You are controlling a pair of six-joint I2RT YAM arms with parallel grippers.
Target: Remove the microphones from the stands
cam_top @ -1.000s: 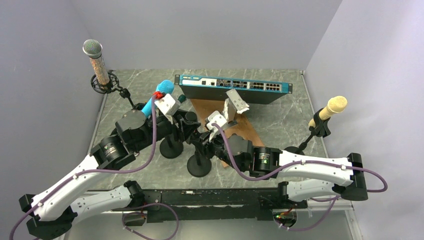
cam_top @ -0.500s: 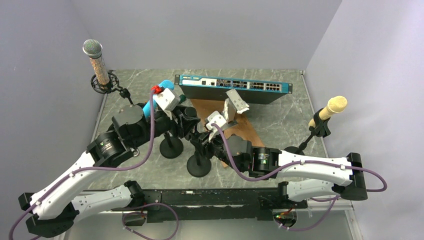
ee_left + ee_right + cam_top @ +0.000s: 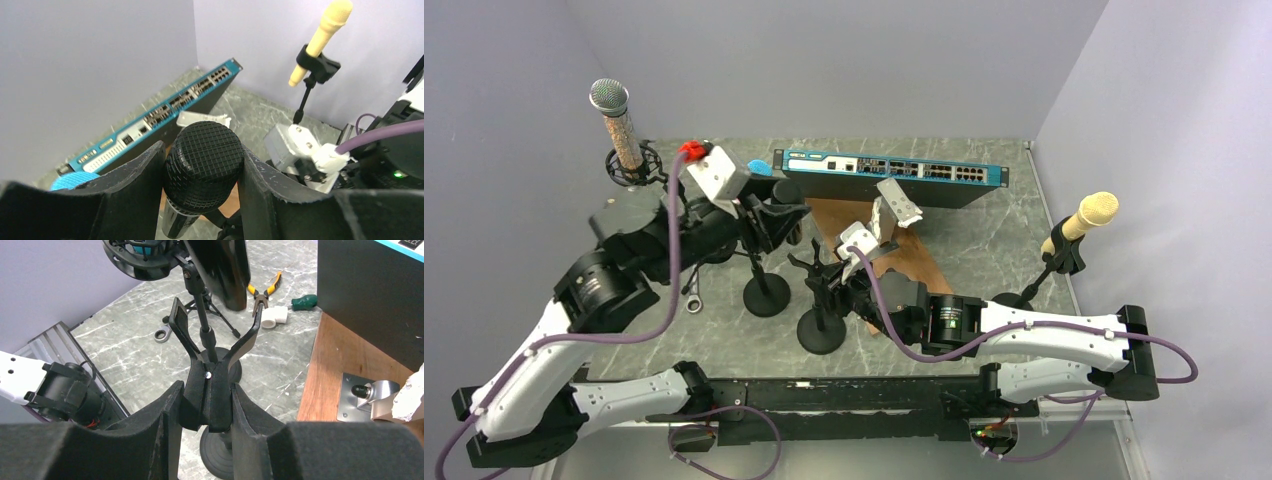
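The black microphone [image 3: 204, 165] with its gridded head is clamped between my left gripper's [image 3: 202, 162] fingers. In the top view, left gripper [image 3: 774, 215] and microphone [image 3: 786, 192] are raised up and to the left of the stand [image 3: 822, 333]. The stand's forked clip [image 3: 215, 340] is empty, prongs spread. My right gripper [image 3: 206, 407] is shut on the clip's lower handles, above the round base [image 3: 220, 452]. From above, the right gripper [image 3: 832, 287] sits at the top of the stand's pole.
A second round-based stand [image 3: 766, 297] carries a blue microphone [image 3: 761, 168]. Behind lie a network switch [image 3: 894, 172] and wooden board [image 3: 909, 258]. A yellow microphone [image 3: 1089, 215] stands right, a glittery one [image 3: 616, 125] far left. Wrench [image 3: 162, 333], pliers [image 3: 262, 292], screwdriver [image 3: 304, 301] lie on the table.
My left arm has lifted the black microphone up and back to the left, out of the stand's clip. The right gripper has stayed on the clip.
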